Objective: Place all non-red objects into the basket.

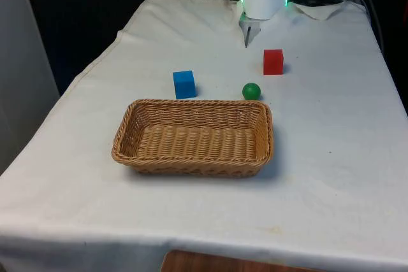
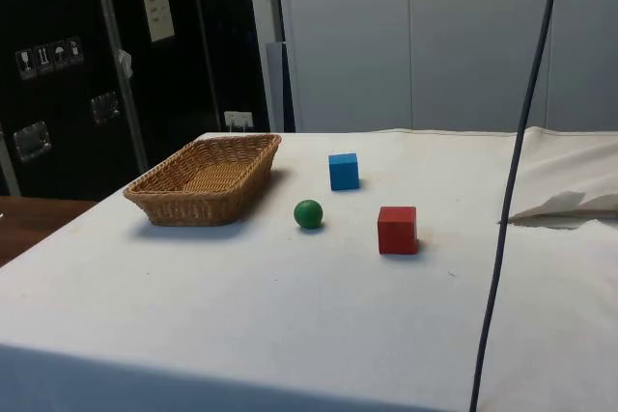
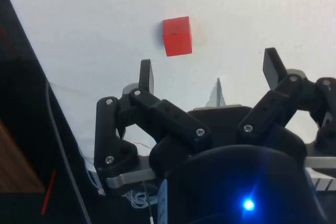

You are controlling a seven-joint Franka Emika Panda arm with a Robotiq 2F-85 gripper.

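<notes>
Hovering spread and empty near the robot's base, the tool (image 3: 210,74) should find the stiff, light blue wooden cube (image 1: 184,84) at the woven wicker basket's (image 1: 191,165) twelve o'clock easy by its flat sides, the small green ball (image 1: 251,90) at one o'clock likelier to roll.

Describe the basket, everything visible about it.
The basket is a shallow rectangular tray of tan woven wicker with a braided rim and sloping walls. It sits flat and upright on the white cloth, open side up, nothing inside. The blue cube and green ball lie just beyond its far rim, apparently not touching it.
</notes>
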